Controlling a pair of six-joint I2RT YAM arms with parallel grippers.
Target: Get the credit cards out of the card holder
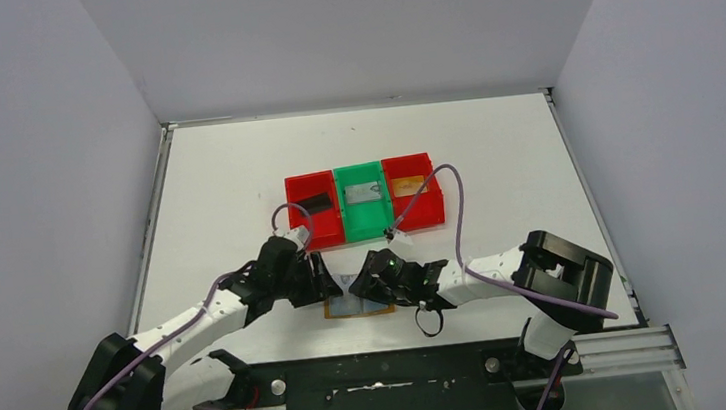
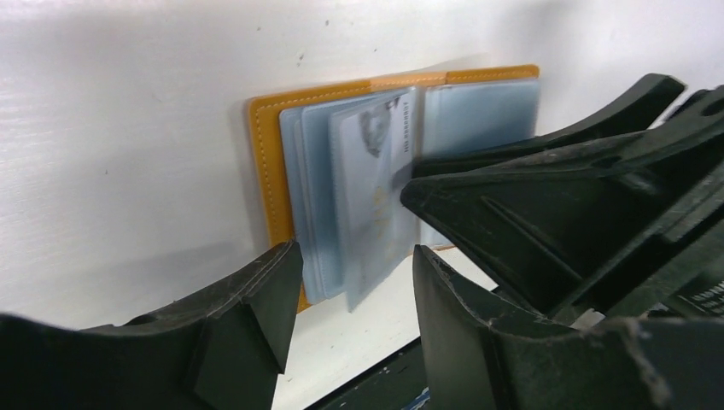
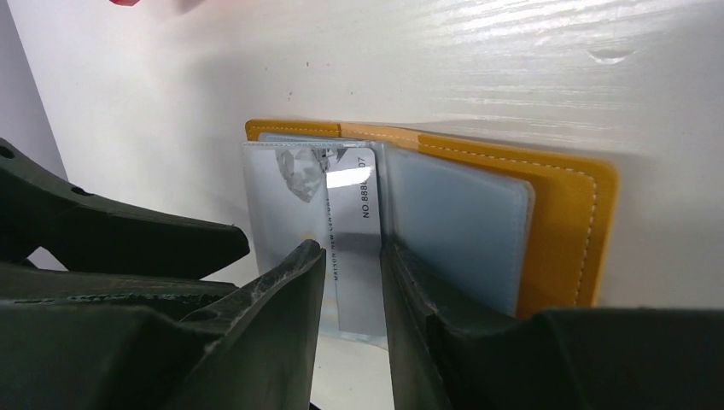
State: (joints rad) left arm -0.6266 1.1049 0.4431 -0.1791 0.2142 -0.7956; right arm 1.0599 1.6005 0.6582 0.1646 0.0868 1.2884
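The orange-tan card holder (image 1: 359, 308) lies open on the table between my two grippers. It also shows in the left wrist view (image 2: 267, 171) and in the right wrist view (image 3: 568, 222). A pale grey credit card (image 2: 371, 213) is still fully inside its clear sleeve; the right wrist view shows printed text on the card (image 3: 352, 205). My left gripper (image 2: 352, 256) is open and empty just short of the card's near end. My right gripper (image 3: 350, 249) hovers over the card with its jaws a narrow gap apart, the fingertips (image 2: 418, 192) at the card's surface.
A row of three bins stands behind the holder: a red bin (image 1: 313, 232) with a dark card, a green bin (image 1: 365, 223) with a grey card, and a red bin (image 1: 420, 212) with an orange card. The table's black front edge is just below the holder.
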